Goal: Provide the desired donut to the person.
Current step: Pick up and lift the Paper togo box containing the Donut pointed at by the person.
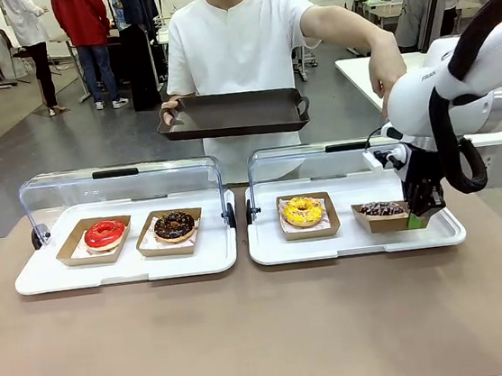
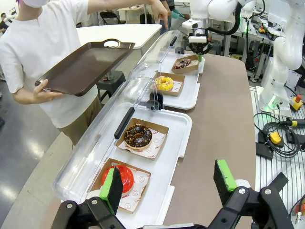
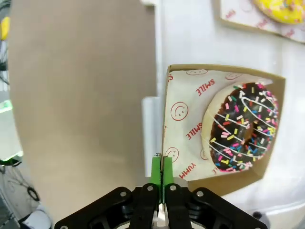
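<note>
One sprinkled donut [image 3: 243,126] beside right end effector [image 3: 161,162], pinching its box [image 3: 238,182] wall.

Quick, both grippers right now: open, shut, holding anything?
Left gripper: open, holding nothing.
Right gripper: shut on the wall of the cardboard box that holds the sprinkle donut.

Side by side on the surface [image 1: 267,331], a left tray [image 1: 124,268] and a right tray [image 1: 348,246] each hold two boxed donuts [image 1: 175,226]. Behind them, at upper centre, a person [image 1: 236,54] holds a serving tray [image 1: 234,115]. At far right, the right gripper [image 1: 423,214] meets the rightmost box [image 1: 377,222].
</note>
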